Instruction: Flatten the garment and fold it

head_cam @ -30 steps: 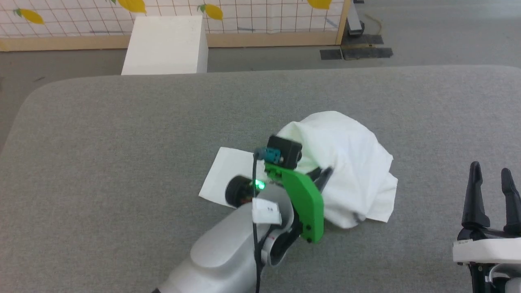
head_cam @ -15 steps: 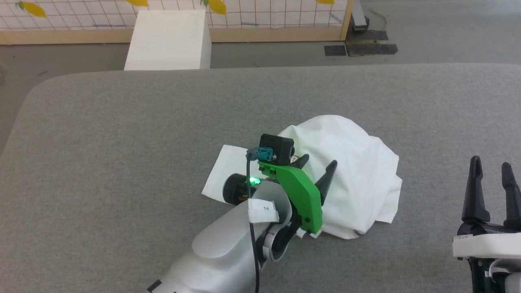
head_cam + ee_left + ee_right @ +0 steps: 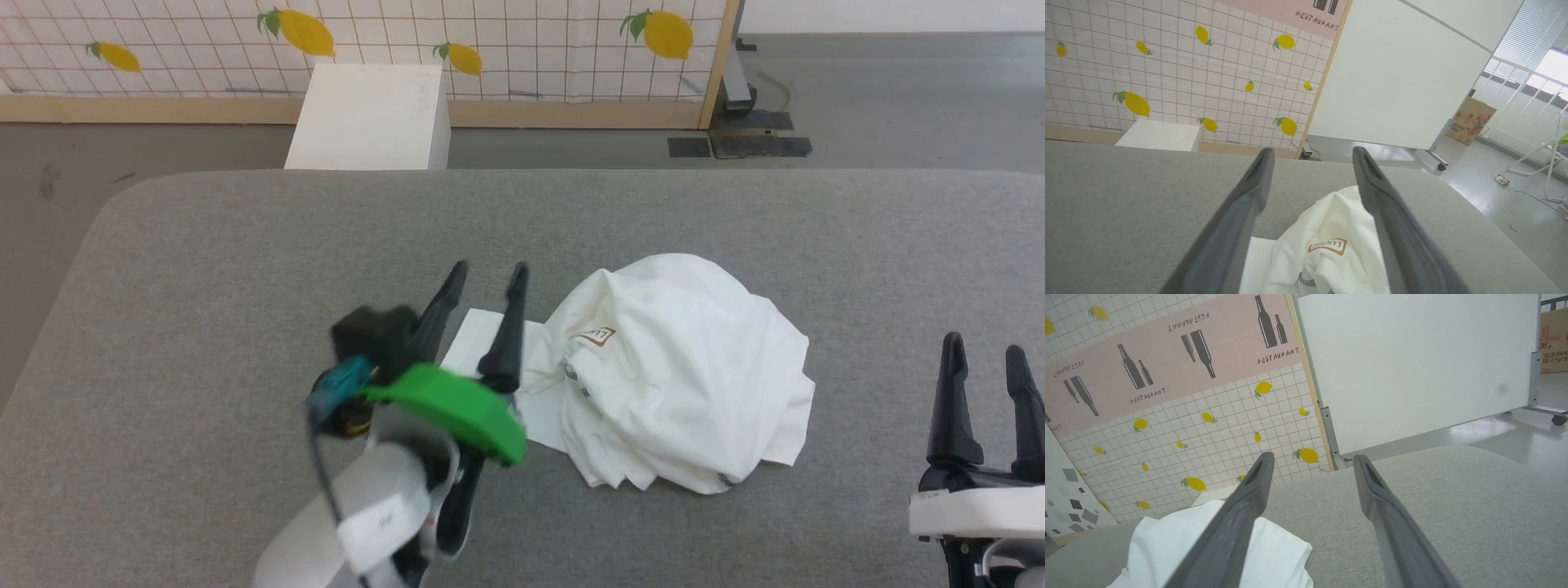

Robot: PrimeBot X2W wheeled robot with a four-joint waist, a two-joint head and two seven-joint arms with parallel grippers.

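Grey padded table (image 3: 245, 245) is taking up most of the scene, with a lemon-tile wall (image 3: 531, 49) running behind it. Left gripper (image 3: 490, 268) is hovering mid-table, motion-blurred, its two fingers spread and gripping nothing, pointing at the far side. Right gripper (image 3: 983, 343) is sitting at the near right, also released and empty, with its base getting cut off. One garment (image 3: 686, 367) is lying bunched right of centre, LUCKY patch (image 3: 593, 336) showing. Its flat left end is partly hiding behind the left fingers. One white box (image 3: 367, 114) is standing past the far edge.
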